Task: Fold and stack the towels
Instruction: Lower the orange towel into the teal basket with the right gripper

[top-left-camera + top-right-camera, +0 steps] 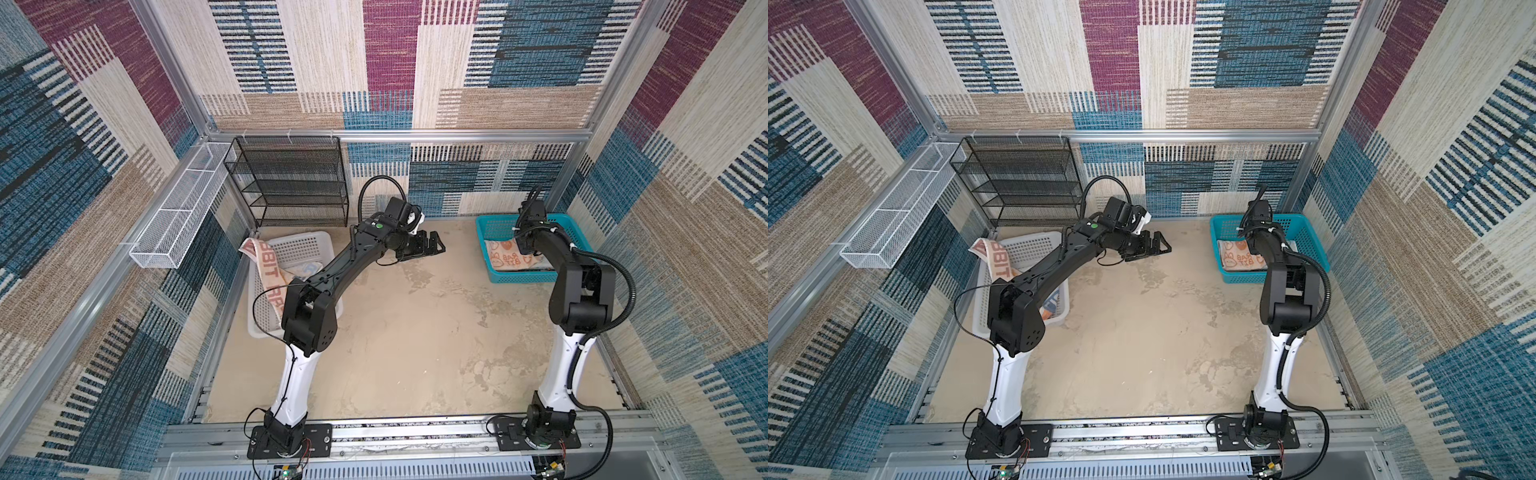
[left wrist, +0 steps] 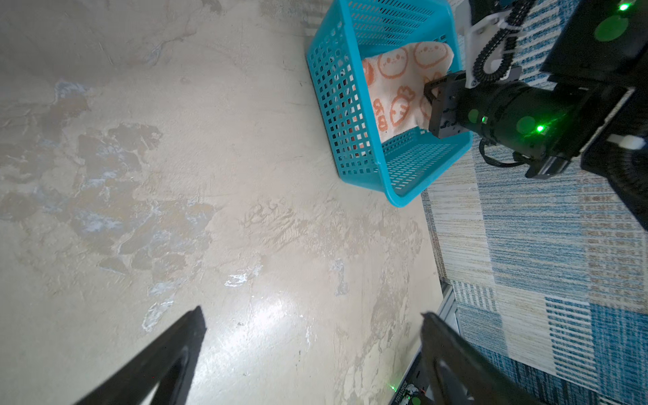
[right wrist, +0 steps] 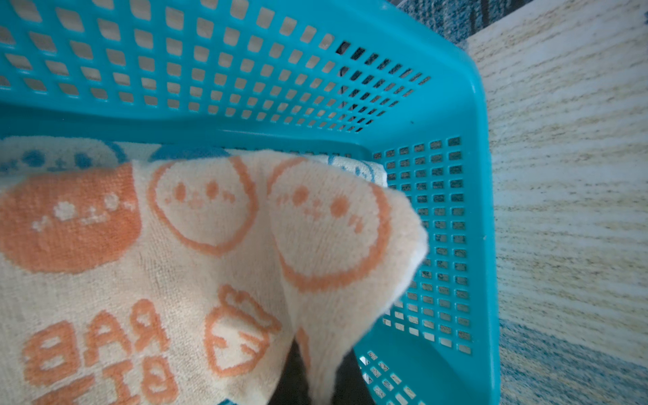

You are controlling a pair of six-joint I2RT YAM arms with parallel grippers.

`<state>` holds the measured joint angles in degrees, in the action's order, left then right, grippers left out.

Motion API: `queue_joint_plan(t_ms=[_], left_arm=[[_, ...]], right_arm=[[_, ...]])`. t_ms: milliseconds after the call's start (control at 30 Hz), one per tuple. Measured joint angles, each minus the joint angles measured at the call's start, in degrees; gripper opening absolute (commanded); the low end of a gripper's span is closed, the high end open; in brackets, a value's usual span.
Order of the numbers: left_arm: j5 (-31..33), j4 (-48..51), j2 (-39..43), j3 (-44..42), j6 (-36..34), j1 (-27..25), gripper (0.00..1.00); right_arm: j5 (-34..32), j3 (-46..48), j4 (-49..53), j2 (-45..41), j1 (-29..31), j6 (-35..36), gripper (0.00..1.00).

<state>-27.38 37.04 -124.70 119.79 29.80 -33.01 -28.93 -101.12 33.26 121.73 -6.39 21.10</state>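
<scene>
Grip: a corner of the orange towel (image 3: 210, 245) is pinched in the clenched right gripper (image 2: 429, 93), inside the teal basket (image 2: 336, 115), at 2 o'clock on the table (image 1: 395, 332).
Underneath: a blue towel (image 3: 52, 154) is seen.
Towel axis: seemingly run 9 to 3 o'clock.
Left gripper (image 1: 434, 246): spread wide, empty; the orange towel is found at its 3 o'clock.
Lettered towel (image 1: 266, 266): draped over the white basket (image 1: 299, 245), at 9 o'clock.
Nearer arm: right, judged.

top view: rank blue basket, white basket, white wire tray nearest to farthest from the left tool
1. blue basket, just right of the left tool, at the back right.
2. white basket, to its left, partly under that arm.
3. white wire tray, farthest, along the left wall.
</scene>
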Motion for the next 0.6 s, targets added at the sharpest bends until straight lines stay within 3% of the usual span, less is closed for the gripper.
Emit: queue_joint_plan(t_ms=[600], left_arm=[[0.0, 0.0, 0.0, -0.4, 0.0, -0.1, 0.99]], right_arm=[[3.1, -1.2, 1.2, -3.0, -2.4, -3.1, 0.0]])
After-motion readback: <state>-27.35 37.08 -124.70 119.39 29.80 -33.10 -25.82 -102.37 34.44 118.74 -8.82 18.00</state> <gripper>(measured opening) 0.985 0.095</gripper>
